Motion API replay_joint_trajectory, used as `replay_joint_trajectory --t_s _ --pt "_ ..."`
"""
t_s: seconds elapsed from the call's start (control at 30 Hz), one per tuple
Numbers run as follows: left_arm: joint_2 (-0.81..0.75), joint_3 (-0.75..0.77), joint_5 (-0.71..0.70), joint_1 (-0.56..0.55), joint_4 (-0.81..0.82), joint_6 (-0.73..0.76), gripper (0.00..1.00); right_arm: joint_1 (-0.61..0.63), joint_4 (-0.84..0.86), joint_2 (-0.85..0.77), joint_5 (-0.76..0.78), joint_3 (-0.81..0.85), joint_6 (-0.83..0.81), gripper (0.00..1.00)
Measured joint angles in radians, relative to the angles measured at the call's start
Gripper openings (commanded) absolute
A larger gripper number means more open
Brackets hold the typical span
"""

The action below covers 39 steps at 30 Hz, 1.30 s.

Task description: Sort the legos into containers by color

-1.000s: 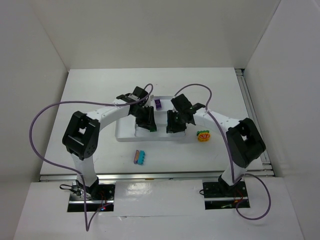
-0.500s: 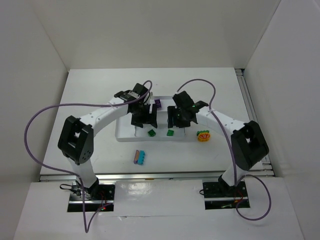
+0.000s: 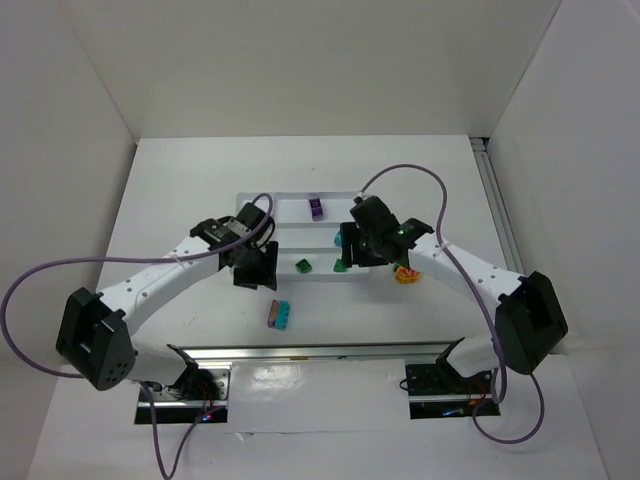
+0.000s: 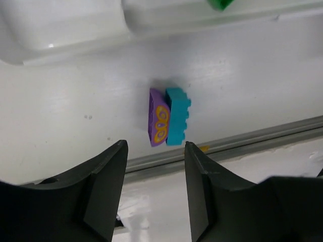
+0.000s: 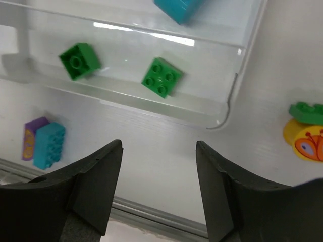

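Note:
The white tray [image 3: 285, 199] holds two green legos [image 3: 302, 265] [image 3: 340, 266] in its nearest container, lying apart in the right wrist view [image 5: 79, 60] [image 5: 161, 76]. A purple lego [image 3: 316, 208] sits in a far container and a cyan one [image 5: 179, 7] in the one between. A purple-and-cyan stack [image 3: 279, 314] [image 4: 169, 117] lies on the table in front of the tray. An orange-and-green stack [image 3: 406, 272] [image 5: 307, 133] lies right of it. My left gripper [image 3: 256, 270] [image 4: 155, 146] hangs open and empty above the tray's near left edge. My right gripper [image 3: 352, 252] [image 5: 159, 146] is open and empty over the near right corner.
A grey metal rail [image 3: 320, 350] runs along the table's near edge, close in front of the purple-and-cyan stack. White walls enclose the table on the left, back and right. Purple cables loop from both arms.
Both grippers opened and left one green lego each in the tray's nearest container. Both arms then rose, the left one also swinging left and toward the near edge.

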Motion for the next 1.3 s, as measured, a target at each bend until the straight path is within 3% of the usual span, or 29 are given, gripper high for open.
replay_joint_trajectory --t_s 0.13,0.27,0.37,0.53,0.57,0.6,0.73,1.07,1.2,1.3 --pt "-0.058 -0.079 -0.008 -0.048 -0.015 -0.056 0.67 -0.015 -0.076 -0.002 0.101 -0.036 0.090 0.69" --pt "-0.072 -0.098 -0.016 -0.100 -0.018 -0.095 0.70 -0.113 -0.172 -0.030 0.238 -0.060 0.221 0.72" --pt "-0.066 -0.085 -0.031 -0.134 -0.023 -0.099 0.70 -0.223 -0.194 -0.084 0.270 -0.111 0.274 0.82" --pt "-0.002 -0.013 -0.044 -0.149 -0.021 -0.097 0.70 -0.430 -0.179 -0.133 0.191 -0.196 0.308 0.84" --pt "0.010 0.000 -0.048 -0.149 -0.020 -0.093 0.70 -0.469 -0.172 -0.137 0.154 -0.215 0.315 0.85" --pt "0.020 0.010 -0.049 -0.149 -0.018 -0.092 0.70 -0.507 -0.162 -0.139 0.122 -0.234 0.325 0.94" --pt "0.039 0.034 -0.056 -0.149 -0.013 -0.087 0.70 -0.567 -0.109 -0.137 -0.006 -0.266 0.371 1.00" --pt "0.051 0.069 -0.062 -0.150 -0.010 -0.057 0.70 -0.568 0.068 -0.030 -0.125 -0.282 0.470 0.99" --pt "0.072 0.098 -0.061 -0.150 -0.003 -0.037 0.70 -0.568 0.076 -0.005 -0.114 -0.301 0.488 0.94" --pt "0.085 0.112 -0.061 -0.150 0.002 -0.033 0.70 -0.568 0.084 0.010 -0.101 -0.304 0.503 0.83"
